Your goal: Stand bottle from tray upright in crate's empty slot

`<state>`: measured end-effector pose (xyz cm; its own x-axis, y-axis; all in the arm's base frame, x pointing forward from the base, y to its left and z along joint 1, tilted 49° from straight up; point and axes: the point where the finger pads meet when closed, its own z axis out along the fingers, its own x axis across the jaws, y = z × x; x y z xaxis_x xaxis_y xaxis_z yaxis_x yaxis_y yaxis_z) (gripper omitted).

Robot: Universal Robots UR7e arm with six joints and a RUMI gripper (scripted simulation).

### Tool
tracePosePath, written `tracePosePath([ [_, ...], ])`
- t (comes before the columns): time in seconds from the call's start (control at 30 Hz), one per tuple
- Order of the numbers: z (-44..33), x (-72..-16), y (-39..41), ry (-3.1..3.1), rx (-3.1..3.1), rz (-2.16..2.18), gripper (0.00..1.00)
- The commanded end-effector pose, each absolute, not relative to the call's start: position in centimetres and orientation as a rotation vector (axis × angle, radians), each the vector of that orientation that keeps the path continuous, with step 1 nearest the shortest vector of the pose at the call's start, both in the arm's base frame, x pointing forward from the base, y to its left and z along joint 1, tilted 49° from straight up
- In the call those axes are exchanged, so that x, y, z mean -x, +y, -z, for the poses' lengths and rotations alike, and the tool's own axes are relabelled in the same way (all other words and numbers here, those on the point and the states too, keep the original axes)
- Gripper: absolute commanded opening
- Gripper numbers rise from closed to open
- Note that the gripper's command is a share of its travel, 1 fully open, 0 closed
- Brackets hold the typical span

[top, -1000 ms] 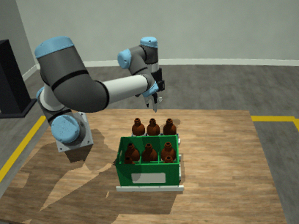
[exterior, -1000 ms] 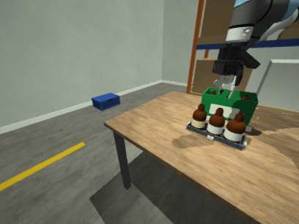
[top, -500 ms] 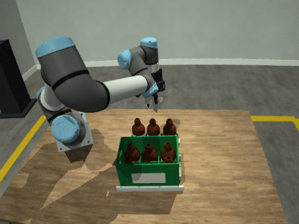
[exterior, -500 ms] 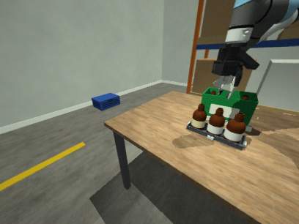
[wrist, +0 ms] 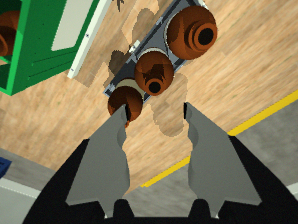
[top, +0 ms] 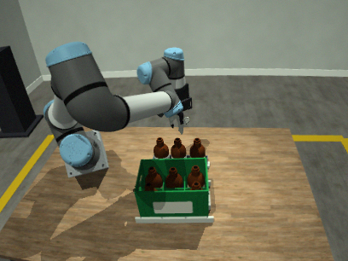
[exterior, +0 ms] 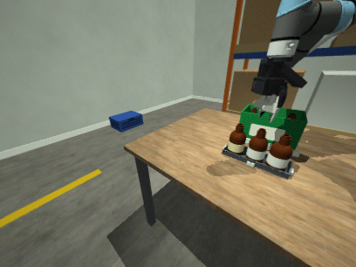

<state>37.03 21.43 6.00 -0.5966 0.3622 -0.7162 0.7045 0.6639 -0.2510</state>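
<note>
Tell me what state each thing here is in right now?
Gripper: jaws partly open, holding nothing, hovering above the tray.
Three brown bottles: upright in the tray, untouched.
Tray: flat on the table, beside the crate.
Green crate: upright, bottles standing inside.
Blue bin: on the floor.

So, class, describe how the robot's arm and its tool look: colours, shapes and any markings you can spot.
The arm is built of thick round segments, dark grey and pale silver-white, with light blue caps on the joints. It stands on a square grey base plate. The tool has a black body and two flat grey fingers that taper to narrow tips. No cables or markings show.
</note>
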Motion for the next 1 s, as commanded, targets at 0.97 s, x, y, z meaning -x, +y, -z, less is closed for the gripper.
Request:
tracePosePath([
  [0.97, -4.3, -38.0, 19.7, 2.240, -0.819, 0.697, 0.38],
])
